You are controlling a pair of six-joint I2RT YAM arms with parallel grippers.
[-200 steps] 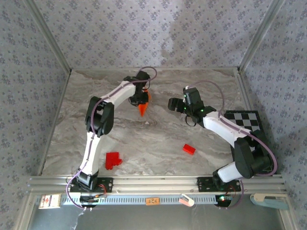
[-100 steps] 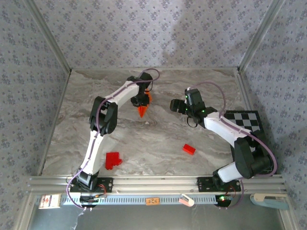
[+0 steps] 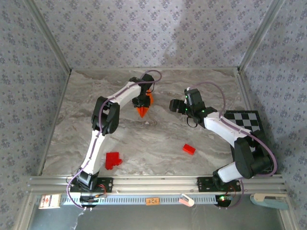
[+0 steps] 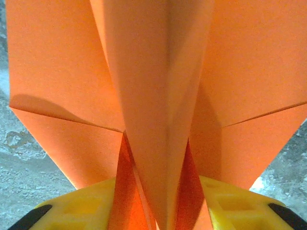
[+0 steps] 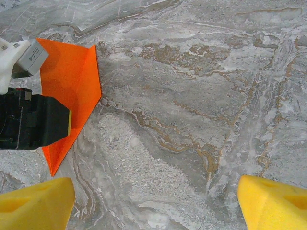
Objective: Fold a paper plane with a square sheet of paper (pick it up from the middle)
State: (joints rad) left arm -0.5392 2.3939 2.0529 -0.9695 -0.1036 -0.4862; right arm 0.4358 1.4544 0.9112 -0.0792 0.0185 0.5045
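**Easing off the plane at the far side**

Red blocks (image 3: pixel 113 159) lie low in the top view, nearest the arm bases. Beyond them, right of centre, the right pincer (image 5: pixel 154 196) hangs released over bare desk (image 5: pixel 192 96). Nothing is between its fingers, and it sits much where it was a second ago.

Farthest, at upper centre, the plane (image 3: pixel 143 110) rests on the desk with its point toward the bases. It has not shifted over the last second, while the left arm's elbow has swung up and rightward beside it. The left pincer (image 4: pixel 158 208) straddles the plane's centre crease, with pads close on either side. Whether it pinches or has just let go I cannot tell.

With the dart shape made and set down, this reads as a letting-go, and the folding looks done.
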